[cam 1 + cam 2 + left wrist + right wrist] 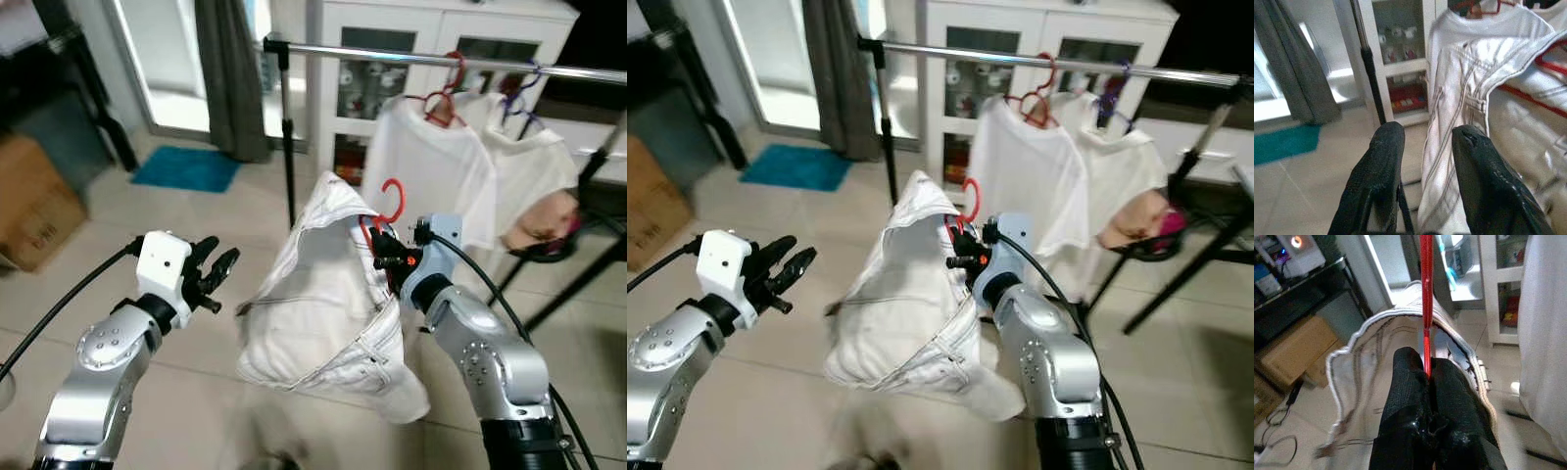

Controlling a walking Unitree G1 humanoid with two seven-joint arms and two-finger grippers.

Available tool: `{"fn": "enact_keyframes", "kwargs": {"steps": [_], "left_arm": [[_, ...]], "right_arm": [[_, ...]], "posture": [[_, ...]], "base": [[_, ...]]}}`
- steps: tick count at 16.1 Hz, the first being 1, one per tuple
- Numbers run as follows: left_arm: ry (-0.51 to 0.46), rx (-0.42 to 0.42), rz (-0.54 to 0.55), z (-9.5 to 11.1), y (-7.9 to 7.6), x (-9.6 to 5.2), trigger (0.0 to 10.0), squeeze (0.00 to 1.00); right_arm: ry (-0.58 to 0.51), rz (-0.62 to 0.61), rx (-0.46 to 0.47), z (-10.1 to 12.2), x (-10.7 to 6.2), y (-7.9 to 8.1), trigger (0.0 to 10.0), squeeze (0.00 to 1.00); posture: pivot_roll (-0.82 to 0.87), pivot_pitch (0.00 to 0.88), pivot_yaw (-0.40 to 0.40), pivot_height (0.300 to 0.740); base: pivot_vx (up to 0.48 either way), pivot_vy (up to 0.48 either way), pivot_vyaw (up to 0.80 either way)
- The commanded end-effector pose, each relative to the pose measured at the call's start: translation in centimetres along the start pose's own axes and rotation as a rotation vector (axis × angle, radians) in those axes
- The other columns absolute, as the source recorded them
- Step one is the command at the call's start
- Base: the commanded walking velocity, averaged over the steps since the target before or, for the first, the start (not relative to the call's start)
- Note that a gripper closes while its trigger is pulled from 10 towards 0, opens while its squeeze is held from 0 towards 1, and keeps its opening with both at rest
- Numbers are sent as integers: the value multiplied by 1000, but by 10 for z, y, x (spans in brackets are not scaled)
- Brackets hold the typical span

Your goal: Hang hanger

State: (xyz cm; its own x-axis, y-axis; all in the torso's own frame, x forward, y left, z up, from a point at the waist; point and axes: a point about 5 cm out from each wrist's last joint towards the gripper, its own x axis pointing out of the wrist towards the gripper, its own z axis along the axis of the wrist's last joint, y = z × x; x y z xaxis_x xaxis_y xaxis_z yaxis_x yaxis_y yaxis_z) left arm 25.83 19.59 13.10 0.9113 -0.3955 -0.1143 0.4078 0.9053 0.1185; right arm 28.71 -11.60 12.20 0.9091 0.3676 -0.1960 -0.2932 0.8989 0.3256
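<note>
Silver forearms rise from the lower corners of the head views, each ending in a black-fingered hand. On the right, the right hand (384, 257) is clamped shut on the red hanger (390, 208); the right wrist view shows its two fingers (1408, 382) pressed together around the hanger's thin red stem. A white garment (323, 294) (stitched seams, something like jeans) is draped over this hanger and hangs down in a bundle between the two arms, above the tiled floor (196, 235). The hanger's hook points upward, below and in front of the clothes rail (392, 54) and well apart from it.

The left hand (217, 274) is raised beside the garment's left edge, fingers spread and gripping nothing; in the left wrist view the white fabric shows through the gap between its fingers (1381, 171).

On the rail behind, two white shirts hang side by side: one (431, 166) on another red hanger (449, 93), the other (529, 166) on a purplish hanger (519, 93). Behind the rail stands a white cabinet (333, 59) with glass doors. A grey curtain (230, 69) hangs to its left, with a teal mat (186, 168) on the floor near it and a cardboard box (34, 201) further left.
</note>
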Motion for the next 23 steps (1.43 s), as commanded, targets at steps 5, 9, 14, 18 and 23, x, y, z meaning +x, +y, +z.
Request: {"fn": "enact_keyframes", "kwargs": {"steps": [5,9,14,18,23], "left_arm": [[-1,45,-9,3,-2,1,10000,0],[2,58,-17,3,-2,2,10000,0],[5,63,-26,2,-3,2,10000,0],[4,64,-30,2,-5,3,10000,0],[8,75,-40,2,-7,2,10000,0]], "right_arm": [[-98,-43,-56,18,1,-4,10000,0],[-125,-52,-97,25,2,-5,10000,0],[-110,9,-128,23,2,2,10000,0],[-88,58,-146,22,2,8,10000,0],[-116,57,-115,27,4,7,10000,0]], "posture": [[-37,0,33,740],[-39,0,31,740],[-39,0,31,740],[-38,0,27,740],[-33,0,21,740]], "base": [[380,0,0],[383,0,0],[382,0,0],[382,0,400],[382,0,160]]}}
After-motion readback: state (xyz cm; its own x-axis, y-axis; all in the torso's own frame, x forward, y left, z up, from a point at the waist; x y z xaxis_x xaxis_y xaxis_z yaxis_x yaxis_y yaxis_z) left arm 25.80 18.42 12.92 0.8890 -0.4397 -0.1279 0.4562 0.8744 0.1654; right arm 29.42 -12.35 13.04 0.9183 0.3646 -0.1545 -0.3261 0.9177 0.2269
